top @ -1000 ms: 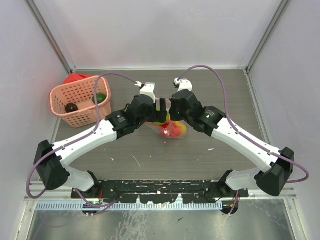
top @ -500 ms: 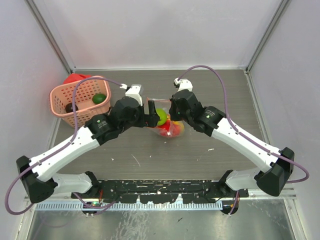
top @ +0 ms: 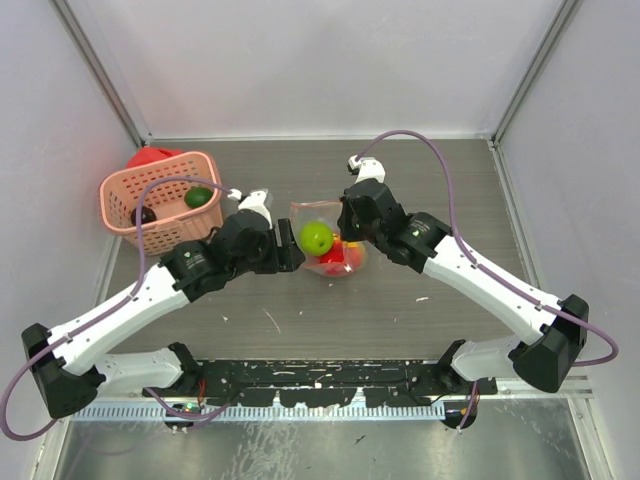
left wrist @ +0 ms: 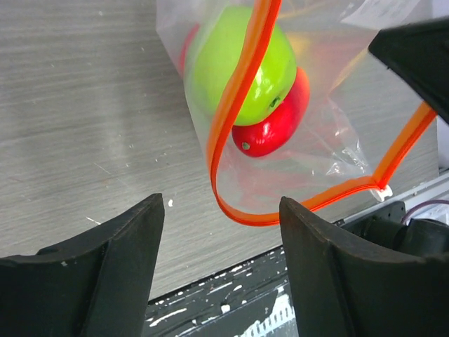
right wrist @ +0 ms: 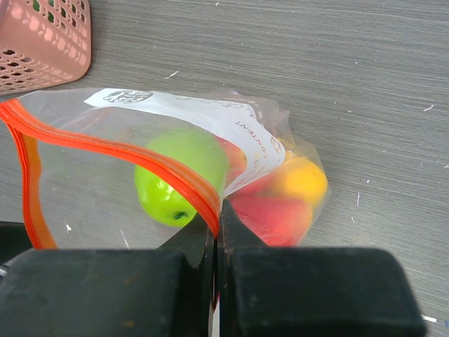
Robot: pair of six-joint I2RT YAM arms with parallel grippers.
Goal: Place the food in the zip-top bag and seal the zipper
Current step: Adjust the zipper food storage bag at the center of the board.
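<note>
The clear zip-top bag (top: 325, 245) lies mid-table with its mouth gaping. It holds a green apple (top: 316, 237), red food (top: 333, 250) and yellow food (right wrist: 303, 181). My right gripper (right wrist: 217, 214) is shut on the bag's red-orange zipper strip (right wrist: 116, 151) and holds the mouth's right side. My left gripper (left wrist: 221, 232) is open and empty just left of the bag (left wrist: 295, 105), whose zipper (left wrist: 235, 105) loops before its fingers. In the pink basket (top: 158, 200) lie a green food (top: 198, 197) and a dark food (top: 146, 214).
The pink lattice basket stands at the far left, with a red object (top: 150, 156) behind it. Its corner shows in the right wrist view (right wrist: 42, 42). The black base rail (top: 320, 380) runs along the near edge.
My left gripper has drawn back to the left, open. The bag's mouth now gapes wider. The right gripper has stayed shut on the zipper.
</note>
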